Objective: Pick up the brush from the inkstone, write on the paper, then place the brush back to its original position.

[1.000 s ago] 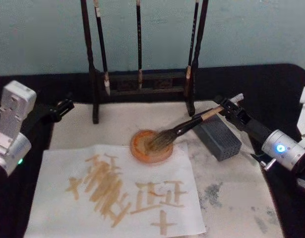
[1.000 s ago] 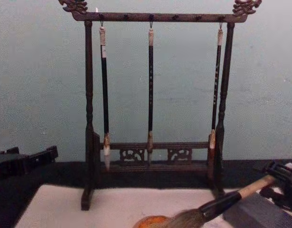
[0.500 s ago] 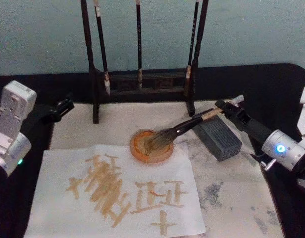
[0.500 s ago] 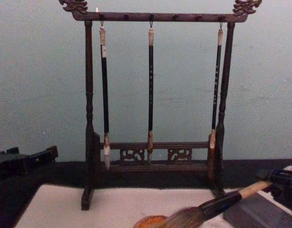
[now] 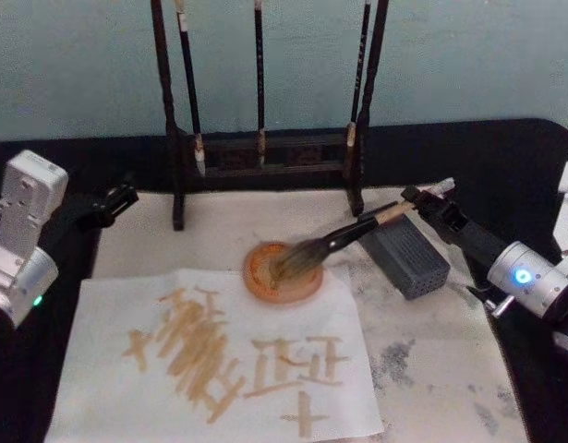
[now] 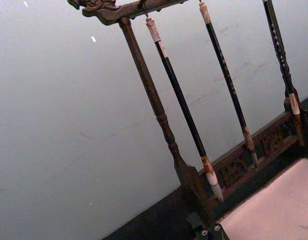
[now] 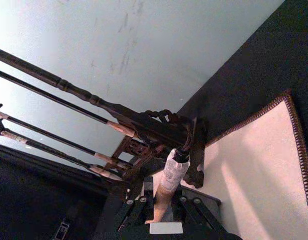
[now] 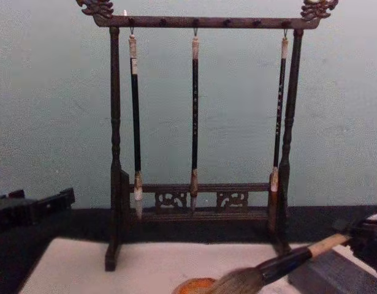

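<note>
Bristles of the brush rest in the orange inkstone at table centre. Its handle runs toward 2 o'clock over the grey block. Right gripper straddles the handle end; its jaws are closed on it. Paper lies toward 7 o'clock. Left gripper, parked at 9 o'clock, is open and empty.
</note>
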Robot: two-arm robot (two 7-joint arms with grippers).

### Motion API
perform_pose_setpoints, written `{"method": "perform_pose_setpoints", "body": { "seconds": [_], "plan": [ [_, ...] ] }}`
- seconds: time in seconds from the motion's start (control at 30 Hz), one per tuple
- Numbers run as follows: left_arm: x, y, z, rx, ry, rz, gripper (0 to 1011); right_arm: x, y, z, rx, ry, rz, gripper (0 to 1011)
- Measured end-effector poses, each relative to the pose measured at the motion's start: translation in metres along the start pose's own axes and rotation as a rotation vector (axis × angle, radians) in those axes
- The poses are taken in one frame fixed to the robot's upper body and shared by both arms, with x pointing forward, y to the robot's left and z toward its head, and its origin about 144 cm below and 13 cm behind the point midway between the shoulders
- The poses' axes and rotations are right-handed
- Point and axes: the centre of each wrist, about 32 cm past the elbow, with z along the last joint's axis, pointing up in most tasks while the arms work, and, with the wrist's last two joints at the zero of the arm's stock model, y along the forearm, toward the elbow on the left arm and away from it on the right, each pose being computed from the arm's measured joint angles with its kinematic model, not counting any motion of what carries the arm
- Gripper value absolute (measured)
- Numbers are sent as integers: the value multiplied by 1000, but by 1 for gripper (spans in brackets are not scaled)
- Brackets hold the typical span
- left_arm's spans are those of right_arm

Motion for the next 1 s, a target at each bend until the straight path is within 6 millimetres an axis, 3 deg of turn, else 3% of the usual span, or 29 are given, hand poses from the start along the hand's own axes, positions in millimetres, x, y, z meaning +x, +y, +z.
{"method": "perform_pose_setpoints", "body": {
  "seconds": [0.53, 1.0],
  "plan": [
    [0, 0, 0, 0, 0, 0, 1002, -2, -1, -1, 0, -7, -2, 195],
    [0, 0, 0, 0, 0, 0, 1002, -41, -7, -3, -40, -173, 10, 192]
  ]
}}
